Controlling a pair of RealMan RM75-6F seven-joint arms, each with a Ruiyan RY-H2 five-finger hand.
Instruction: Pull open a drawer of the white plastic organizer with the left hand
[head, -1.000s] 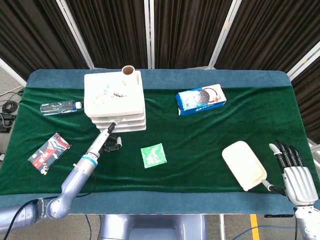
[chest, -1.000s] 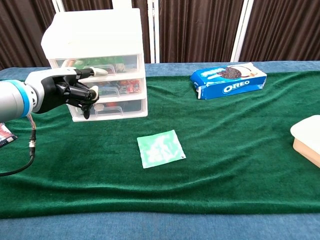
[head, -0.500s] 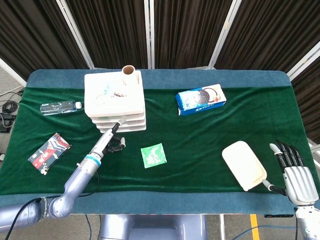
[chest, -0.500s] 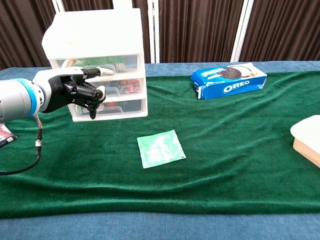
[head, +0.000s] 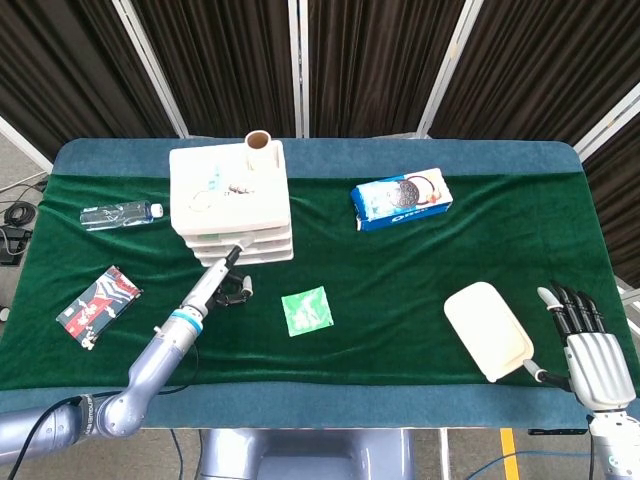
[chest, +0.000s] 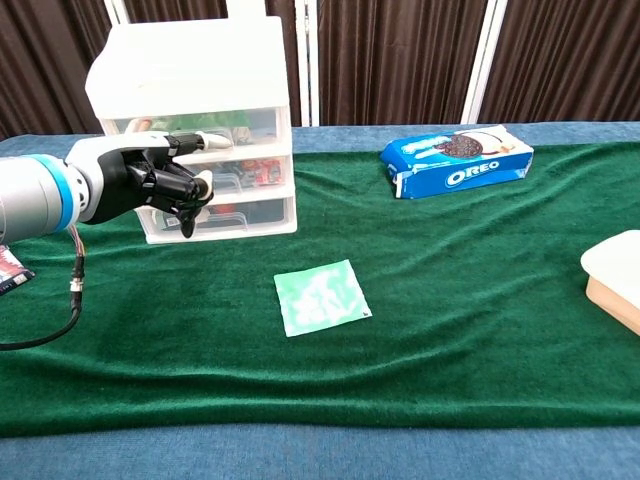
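Organizer (chest: 195, 120) sits at table's far-left; my left hand (chest: 150, 180) is right at its front, fingers curled by mid drawer (chest: 245, 172), grip on handle unclear. Right hand (head: 590, 345) well apart, fingers open, empty.

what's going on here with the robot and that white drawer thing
The robot's left hand is up against the front of the white plastic organizer, one finger extended toward the top drawer and the others curled. All three drawers look closed. The right hand rests open at the table's edge beside a cream container, holding nothing.
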